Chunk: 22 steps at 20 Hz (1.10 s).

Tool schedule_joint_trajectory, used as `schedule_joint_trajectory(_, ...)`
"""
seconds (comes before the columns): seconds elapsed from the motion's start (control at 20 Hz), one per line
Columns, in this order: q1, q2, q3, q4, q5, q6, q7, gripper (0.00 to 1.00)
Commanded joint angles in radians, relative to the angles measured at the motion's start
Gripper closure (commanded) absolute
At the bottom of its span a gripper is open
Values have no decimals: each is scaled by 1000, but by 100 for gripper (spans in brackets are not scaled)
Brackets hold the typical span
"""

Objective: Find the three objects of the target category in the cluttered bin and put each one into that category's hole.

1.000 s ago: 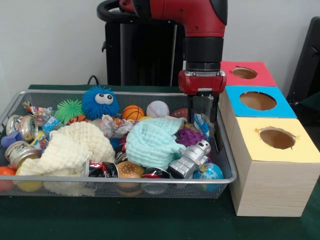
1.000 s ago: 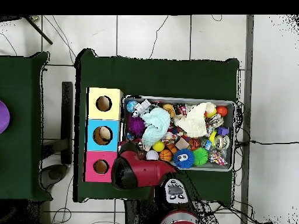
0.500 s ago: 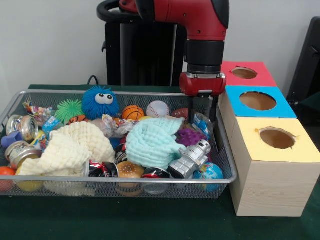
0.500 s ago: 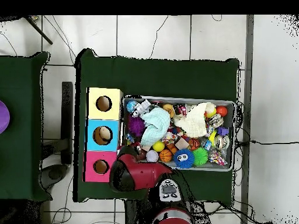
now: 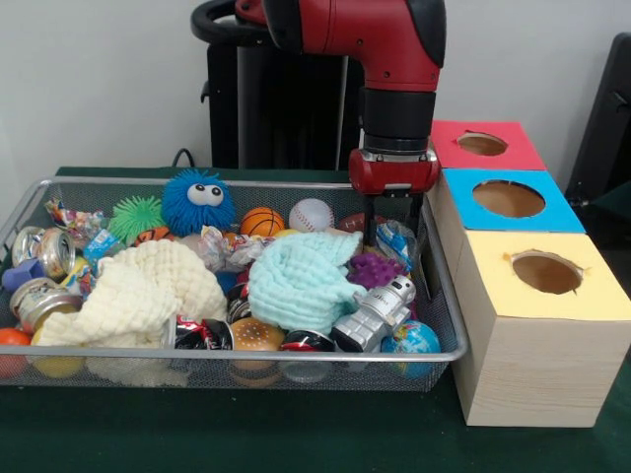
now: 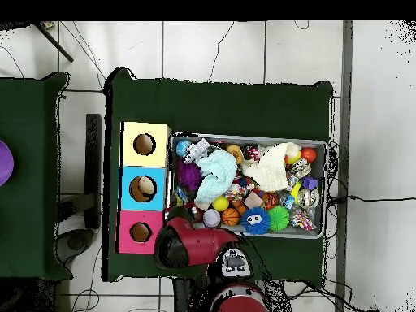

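My gripper (image 5: 393, 225) hangs inside the wire bin (image 5: 446, 296) at its far right corner. Its fingers stand open and reach down around a blue snack packet (image 5: 398, 242). A brown football (image 5: 353, 222) lies just left of the fingers, with a baseball (image 5: 312, 214) and a basketball (image 5: 261, 221) further left. A purple spiky ball (image 5: 374, 268), a silver robot toy (image 5: 377, 311) and a globe ball (image 5: 412, 339) lie nearer the front. In the overhead view the arm's red body (image 6: 188, 245) hides the gripper at the bin's corner (image 6: 174, 213).
Three wooden boxes with holes stand beside the bin: red (image 5: 483, 144), blue (image 5: 509, 198), yellow (image 5: 545, 272). The bin also holds a mint cloth (image 5: 299, 281), a cream cloth (image 5: 138, 292), a blue fuzzy ball (image 5: 198, 200), a green spiky ball (image 5: 136, 215), cans (image 5: 49, 250) and a burger toy (image 5: 257, 335).
The gripper has shifted slightly left and sunk a little lower into the bin's corner. Its fingers stay open and the objects have not moved.
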Motion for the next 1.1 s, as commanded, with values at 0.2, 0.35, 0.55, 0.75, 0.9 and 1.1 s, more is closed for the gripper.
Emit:
schedule_joint_trajectory(0.2, -8, 15, 31, -57, 6, -13, 166, 100)
schedule_joint_trajectory(0.35, -8, 7, 31, -48, 6, -19, 171, 100)
schedule_joint_trajectory(0.55, -10, -2, 31, -44, 9, -19, 177, 100)
schedule_joint_trajectory(0.75, -3, -6, 24, -51, 8, -21, 171, 100)
schedule_joint_trajectory(0.9, -22, -18, 52, -48, -18, 3, 153, 100)
schedule_joint_trajectory(1.1, -22, -70, 65, -20, -19, 51, 148, 100)
